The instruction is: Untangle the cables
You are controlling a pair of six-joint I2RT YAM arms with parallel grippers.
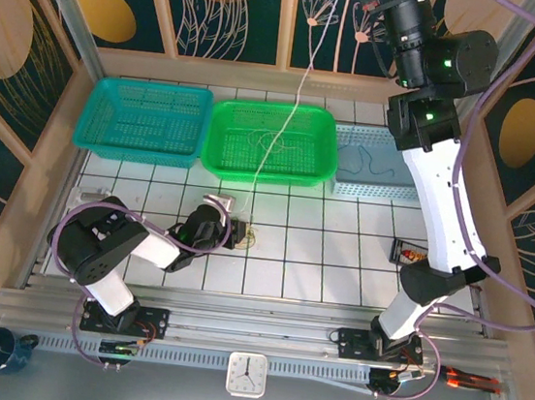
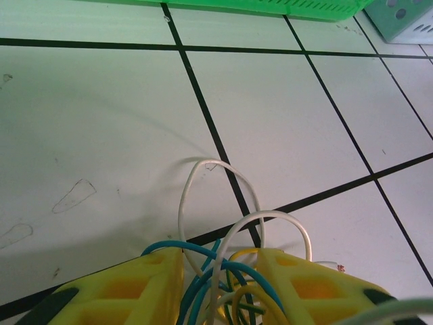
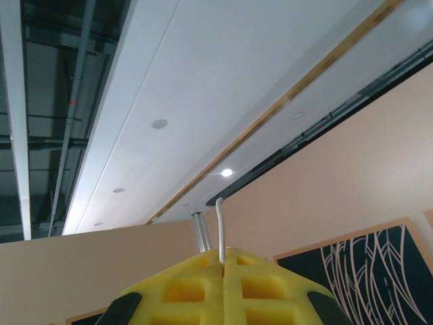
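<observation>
Cables [image 2: 203, 252]: white, blue, yellow knot on the surface just before the green basket [image 1: 261, 176]. Left fingers [image 2: 135, 291] narrowed around the knot. Right fingers [image 3: 183, 284] pinched on one white strand [image 1: 289, 115], raised above the basket (drawn out, not free). Separation judged well under way.
</observation>
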